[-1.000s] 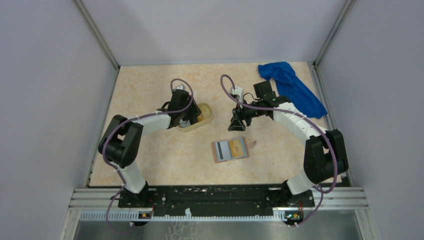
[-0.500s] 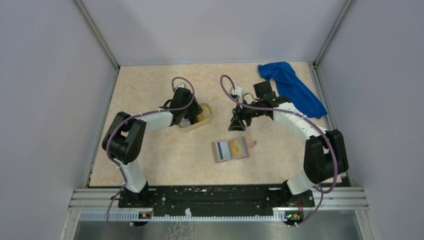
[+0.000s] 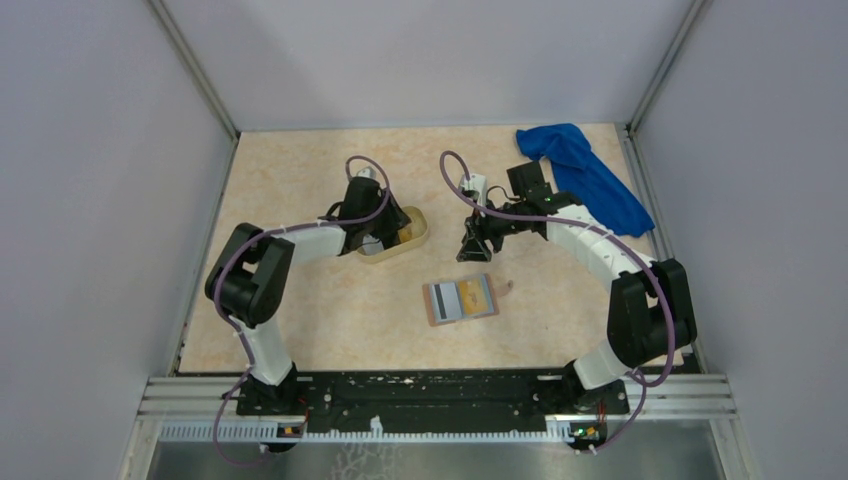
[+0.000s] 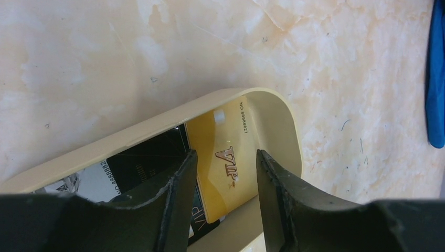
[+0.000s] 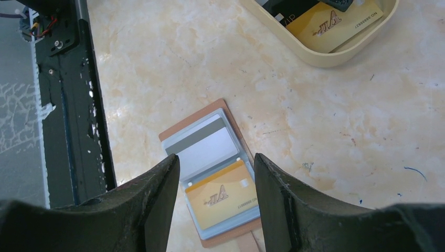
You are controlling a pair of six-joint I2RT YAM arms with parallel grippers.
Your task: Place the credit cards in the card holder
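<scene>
The tan card holder (image 3: 460, 299) lies open on the table, a grey card and a yellow-orange card in its slots; it also shows in the right wrist view (image 5: 214, 168). Loose credit cards lie in a pale yellow oval tray (image 3: 413, 240): a yellow-orange VIP card (image 4: 228, 157) on top of a black card (image 4: 149, 163) and a white one. My left gripper (image 4: 224, 199) is open, its fingers down in the tray on either side of the yellow card's end. My right gripper (image 5: 215, 210) is open and empty, hovering above the card holder.
A blue cloth (image 3: 585, 175) lies at the back right corner, its edge in the left wrist view (image 4: 436, 79). The black rail with the arm bases (image 3: 430, 390) runs along the near edge. Grey walls enclose the table on three sides.
My left gripper has moved a little to the right and deeper over the tray. The right arm and the card holder have not moved.
</scene>
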